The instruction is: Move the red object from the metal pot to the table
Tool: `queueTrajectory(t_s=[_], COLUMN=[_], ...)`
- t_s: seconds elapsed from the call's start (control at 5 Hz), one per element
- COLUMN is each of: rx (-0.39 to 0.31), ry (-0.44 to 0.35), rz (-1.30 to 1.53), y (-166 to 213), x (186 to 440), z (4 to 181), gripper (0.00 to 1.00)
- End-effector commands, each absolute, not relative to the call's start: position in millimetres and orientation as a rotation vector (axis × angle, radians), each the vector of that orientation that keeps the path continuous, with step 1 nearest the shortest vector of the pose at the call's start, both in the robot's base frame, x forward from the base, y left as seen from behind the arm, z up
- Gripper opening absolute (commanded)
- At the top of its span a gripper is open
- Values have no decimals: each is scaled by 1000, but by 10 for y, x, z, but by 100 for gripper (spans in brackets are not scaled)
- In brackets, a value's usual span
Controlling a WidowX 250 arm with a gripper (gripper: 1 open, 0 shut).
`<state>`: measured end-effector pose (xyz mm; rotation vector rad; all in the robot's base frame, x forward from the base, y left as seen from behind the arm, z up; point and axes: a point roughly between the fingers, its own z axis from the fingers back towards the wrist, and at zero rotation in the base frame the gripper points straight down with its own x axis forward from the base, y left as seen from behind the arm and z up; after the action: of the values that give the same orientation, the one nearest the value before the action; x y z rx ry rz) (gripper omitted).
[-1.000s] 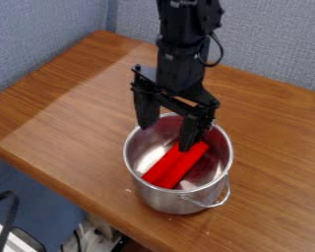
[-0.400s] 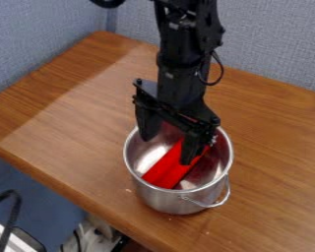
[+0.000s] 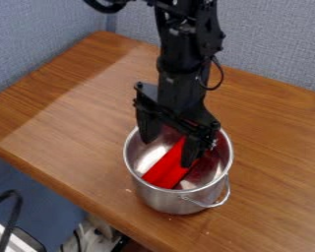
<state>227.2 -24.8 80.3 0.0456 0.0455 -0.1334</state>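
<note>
The jaws are standing wide apart, with nothing clamped between them. The gripper (image 3: 171, 140) is pointing straight down and reaching into the mouth of the metal pot (image 3: 181, 195), its 2 black fingers (image 3: 145, 126) dipping below the rolled rim. The left-hand finger in the view is sitting near the pot's inner wall, while the other is coming down over the upper end of the red object (image 3: 172, 166); whether either finger is touching the block cannot be told from this angle.

The red object is lying inside the pot, a bright bar slanting from the lower left of the pot's floor up toward the far right wall. Its upper end is partly hidden behind the finger. A red reflection is showing on the shiny inner wall beside it.

The pot is standing upright on the table (image 3: 68, 94), close to the near edge, with its small loop handle facing the camera. Above the gripper, the black arm is rising almost vertically out of the top of the picture, with cables running along it.

The table is a brown wood-grain top with a rounded corner at the left. Behind it a grey-blue wall (image 3: 42, 30) is filling the background.
</note>
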Motion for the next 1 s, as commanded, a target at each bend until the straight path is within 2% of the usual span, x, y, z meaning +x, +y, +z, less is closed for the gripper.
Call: queueTrajectory(t_s=[0.0, 0.2, 0.4, 0.6, 0.8], rx=[56, 60, 63, 54, 50], ry=[18, 17, 17, 23, 27], rz=[-151, -149, -146, -141, -137], y=[-279, -280, -279, -276, -278], x=[2297, 2302, 2311, 2308, 2313], z=[829, 802, 777, 796, 815], gripper=[100, 100, 0, 0, 100])
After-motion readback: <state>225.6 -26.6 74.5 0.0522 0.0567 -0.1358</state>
